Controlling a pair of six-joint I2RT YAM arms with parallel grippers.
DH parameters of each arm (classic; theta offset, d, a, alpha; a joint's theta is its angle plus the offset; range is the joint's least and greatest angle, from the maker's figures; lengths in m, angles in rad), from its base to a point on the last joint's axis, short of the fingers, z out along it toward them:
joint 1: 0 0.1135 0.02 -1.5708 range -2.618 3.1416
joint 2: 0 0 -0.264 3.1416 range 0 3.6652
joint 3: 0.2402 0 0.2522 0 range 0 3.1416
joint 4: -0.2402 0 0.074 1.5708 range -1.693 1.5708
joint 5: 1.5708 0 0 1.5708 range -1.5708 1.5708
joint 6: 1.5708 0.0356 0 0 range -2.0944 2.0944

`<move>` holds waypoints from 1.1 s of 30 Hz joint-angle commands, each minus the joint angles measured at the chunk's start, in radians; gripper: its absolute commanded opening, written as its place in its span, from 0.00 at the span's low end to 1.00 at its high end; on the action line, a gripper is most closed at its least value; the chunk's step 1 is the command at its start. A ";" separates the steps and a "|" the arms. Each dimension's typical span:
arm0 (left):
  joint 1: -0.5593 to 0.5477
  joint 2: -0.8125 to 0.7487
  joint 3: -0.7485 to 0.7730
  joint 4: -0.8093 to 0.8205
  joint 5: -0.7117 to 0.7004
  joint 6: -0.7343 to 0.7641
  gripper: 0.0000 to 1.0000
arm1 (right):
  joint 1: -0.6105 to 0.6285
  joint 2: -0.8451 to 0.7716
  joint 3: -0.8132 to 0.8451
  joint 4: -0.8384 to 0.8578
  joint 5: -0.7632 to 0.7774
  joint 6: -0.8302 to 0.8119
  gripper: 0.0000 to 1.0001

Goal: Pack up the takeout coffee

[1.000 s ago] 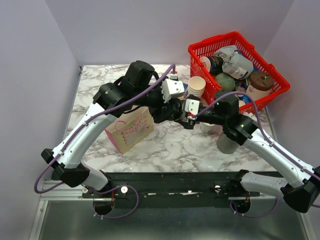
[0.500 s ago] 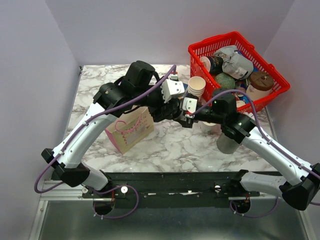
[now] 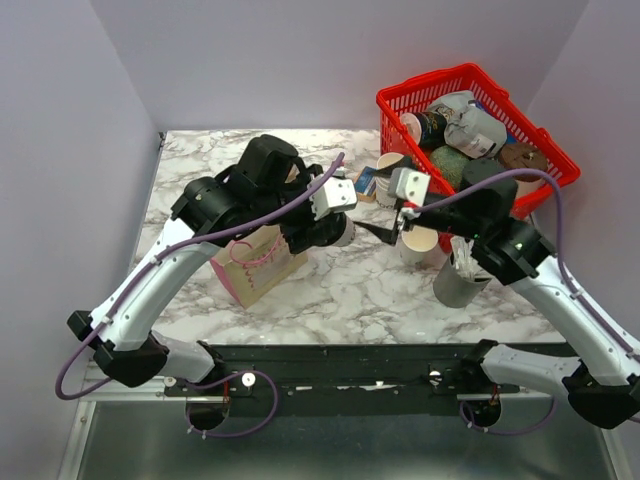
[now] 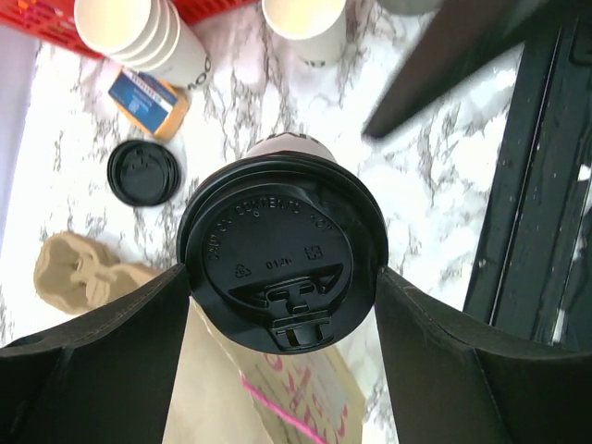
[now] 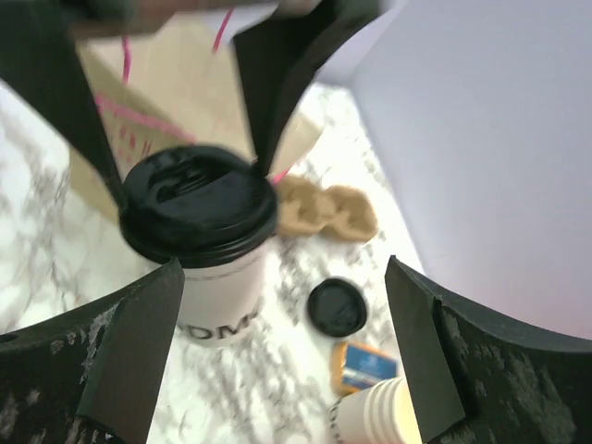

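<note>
Near the table's (image 3: 350,290) middle, just beside the paper bag (image 3: 262,262), the left gripper (image 4: 282,277) clasps the takeout coffee (image 4: 282,264) at its lid. The right gripper (image 5: 284,268) stands wide, holding nothing. Lid is on; bagging is not yet done.

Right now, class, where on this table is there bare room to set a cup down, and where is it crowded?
Bare table lies along the near edge, between the paper bag and the grey cup, and in the far left corner. It is crowded from the middle to the red basket: stacked cups, a loose lid, an open cup, the lidded cup.
</note>
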 commanded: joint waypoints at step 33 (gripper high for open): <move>0.590 -0.332 0.251 -0.056 -0.442 -0.090 0.00 | -0.035 1.055 1.082 -0.227 -0.447 0.130 0.96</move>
